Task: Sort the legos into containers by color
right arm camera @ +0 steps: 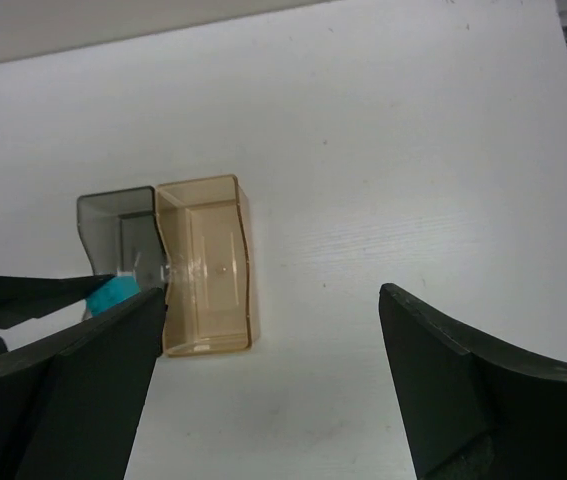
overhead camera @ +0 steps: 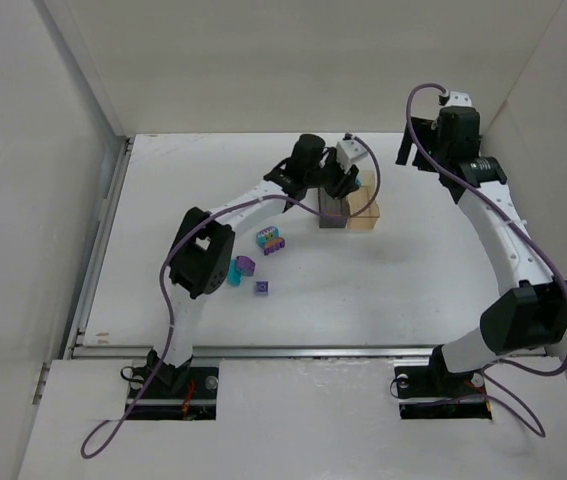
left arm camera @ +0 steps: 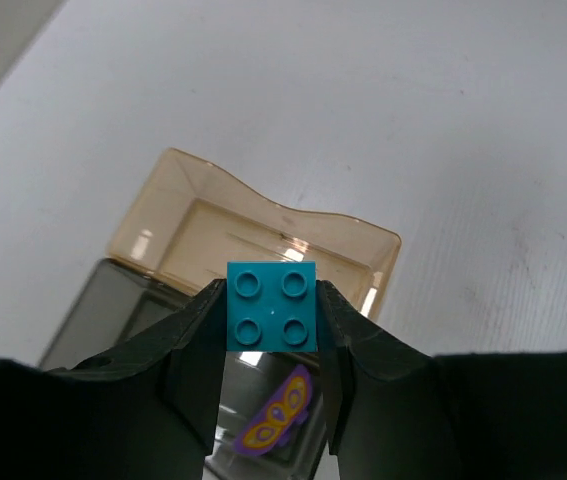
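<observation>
My left gripper (left arm camera: 272, 318) is shut on a teal four-stud brick (left arm camera: 272, 305) and holds it above the joined containers, over the edge where the two boxes meet. The pale tan box (left arm camera: 253, 235) looks empty. The dark grey box (left arm camera: 103, 310) holds a purple butterfly piece (left arm camera: 278, 415). From above, the left gripper (overhead camera: 346, 185) covers part of the grey box (overhead camera: 329, 215) and tan box (overhead camera: 368, 218). Loose legos lie on the table: a purple-teal cluster (overhead camera: 269, 240), a teal-purple pair (overhead camera: 241, 268) and a small purple brick (overhead camera: 261, 287). My right gripper (right arm camera: 273, 380) is open and empty, to the right of the boxes.
The right wrist view shows the tan box (right arm camera: 203, 265), the grey box (right arm camera: 118, 225) and the held teal brick (right arm camera: 113, 293). The right arm (overhead camera: 453, 130) hangs high at the back right. White walls close the table at the back and both sides.
</observation>
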Motion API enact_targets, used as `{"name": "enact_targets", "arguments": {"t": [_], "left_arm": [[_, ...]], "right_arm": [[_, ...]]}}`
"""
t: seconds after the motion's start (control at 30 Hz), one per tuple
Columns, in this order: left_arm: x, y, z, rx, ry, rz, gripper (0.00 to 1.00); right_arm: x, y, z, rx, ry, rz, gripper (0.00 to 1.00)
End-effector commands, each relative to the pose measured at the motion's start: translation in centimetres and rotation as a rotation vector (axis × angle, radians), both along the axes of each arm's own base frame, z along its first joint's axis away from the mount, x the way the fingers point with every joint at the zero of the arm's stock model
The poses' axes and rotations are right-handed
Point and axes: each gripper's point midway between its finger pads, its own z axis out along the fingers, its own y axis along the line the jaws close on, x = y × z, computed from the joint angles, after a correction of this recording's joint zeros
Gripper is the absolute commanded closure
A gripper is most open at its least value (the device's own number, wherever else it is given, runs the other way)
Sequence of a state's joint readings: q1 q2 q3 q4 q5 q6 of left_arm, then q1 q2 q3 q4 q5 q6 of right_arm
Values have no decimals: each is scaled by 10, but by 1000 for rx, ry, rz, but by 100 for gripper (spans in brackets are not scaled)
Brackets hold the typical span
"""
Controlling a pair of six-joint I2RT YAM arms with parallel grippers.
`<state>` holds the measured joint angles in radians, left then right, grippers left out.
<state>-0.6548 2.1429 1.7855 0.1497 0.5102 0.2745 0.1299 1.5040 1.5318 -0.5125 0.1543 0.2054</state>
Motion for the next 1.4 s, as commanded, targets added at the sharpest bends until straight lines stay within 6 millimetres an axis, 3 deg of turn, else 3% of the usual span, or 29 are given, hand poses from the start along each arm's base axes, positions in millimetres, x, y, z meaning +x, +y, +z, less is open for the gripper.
{"name": "enact_targets", "arguments": {"t": [0.0,0.13,0.27,0.33,0.37,0.4,0.47,0.5,0.53,0.63,0.73,0.8,0.87,0.9,0.93,1.0,1.03,1.07,1.1,1.13,1.27,1.33,1.37], "left_arm": [[4,-19,22,-91,-18,0,93],[1,-31,2,-100,8,-29,86],[-17,-47,-9,-95,32,-92,76],[-18,-46,-14,-94,54,-78,59],[-19,-45,-18,-90,71,-75,38],[-20,-43,-24,-73,88,-65,28],[-22,-40,-24,-55,92,-68,16],[-25,-37,-21,-42,96,-70,3],[-26,-35,-17,-37,85,-74,0],[-32,-26,15,-37,11,-78,0],[-37,-1,51,-52,-51,-53,0],[-36,30,76,-63,-63,-17,5],[-35,60,75,-9,-67,8,14],[-38,77,85,6,-93,20,20],[-32,102,64,63,-74,56,36],[-31,137,31,204,-60,75,48],[-21,163,24,252,-48,140,54],[-21,175,17,285,-32,145,59],[-26,191,-6,379,-12,104,59],[-29,199,-16,422,-16,54,59],[-25,240,-43,585,-175,-113,33],[-27,242,-43,605,-239,-196,21],[-27,238,-59,609,-211,-244,18]], "right_arm": [[-12,-20,-15,-40,47,-80,8],[-22,-29,-11,-55,36,-102,6],[-25,-34,-10,-65,41,-106,6],[-27,-34,-12,-76,51,-101,6],[-27,-35,-12,-85,52,-96,6],[-27,-33,-12,-80,52,-86,6],[-27,-28,-13,-76,55,-54,6],[-27,-28,-13,-76,55,-53,6],[-27,-25,-13,-68,55,-39,6],[-26,-19,-4,-56,29,-4,6],[-24,-12,-1,-35,16,32,6],[-22,-8,1,-32,7,59,6],[-21,1,3,-17,-3,111,6],[-22,4,3,-16,-3,132,6],[-22,6,-1,-11,0,143,6],[-23,15,-6,0,6,174,6],[-21,15,-10,0,17,174,6],[-22,26,-10,-5,17,195,6],[-22,31,-14,-6,26,207,6],[-23,36,-14,-16,25,225,6],[-24,65,-19,-63,33,314,6],[-26,81,-19,-43,35,372,6],[-25,84,-24,-35,45,387,6]]}}
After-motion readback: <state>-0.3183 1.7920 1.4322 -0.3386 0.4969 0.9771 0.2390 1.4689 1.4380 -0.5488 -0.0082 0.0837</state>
